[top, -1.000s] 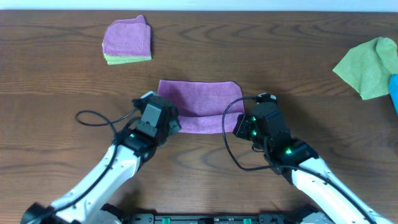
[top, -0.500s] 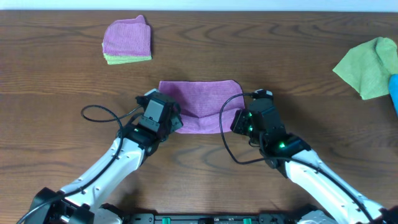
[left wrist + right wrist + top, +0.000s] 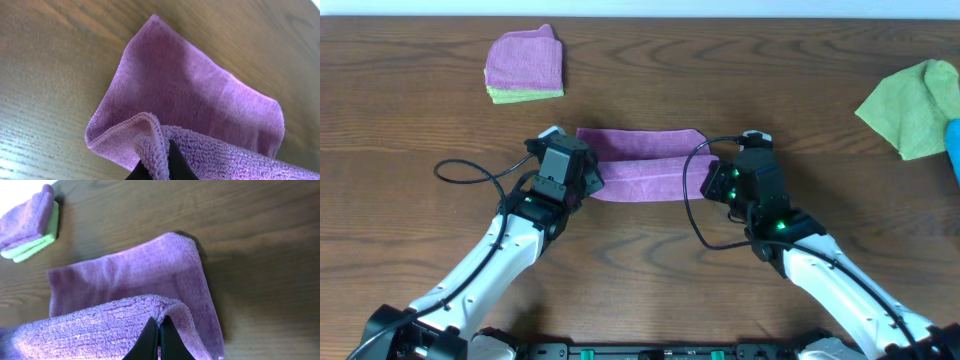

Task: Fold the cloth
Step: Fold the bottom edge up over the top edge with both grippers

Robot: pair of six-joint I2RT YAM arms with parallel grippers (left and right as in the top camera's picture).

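The lilac-purple cloth (image 3: 640,165) lies at the table's middle, its near edge lifted and carried over its far half. My left gripper (image 3: 588,180) is shut on the cloth's near-left corner, and my right gripper (image 3: 712,182) is shut on the near-right corner. In the left wrist view the dark fingertips (image 3: 172,162) pinch the stitched hem, with the lower layer of the cloth (image 3: 200,95) spread flat beyond. From the right wrist view the right gripper (image 3: 159,330) nips a ridge of the cloth (image 3: 125,280), and the layer beneath reaches out to the far edge.
A folded stack of a purple cloth on a green one (image 3: 524,65) sits at the far left, also in the right wrist view as the stack (image 3: 30,225). A crumpled lime-green cloth (image 3: 915,105) and a blue object (image 3: 954,150) lie at the right edge. Black cables loop beside both wrists.
Both grippers have moved away from the front of the table, carrying the cloth's near edge toward its far edge. The cloth now shows as a narrower band.
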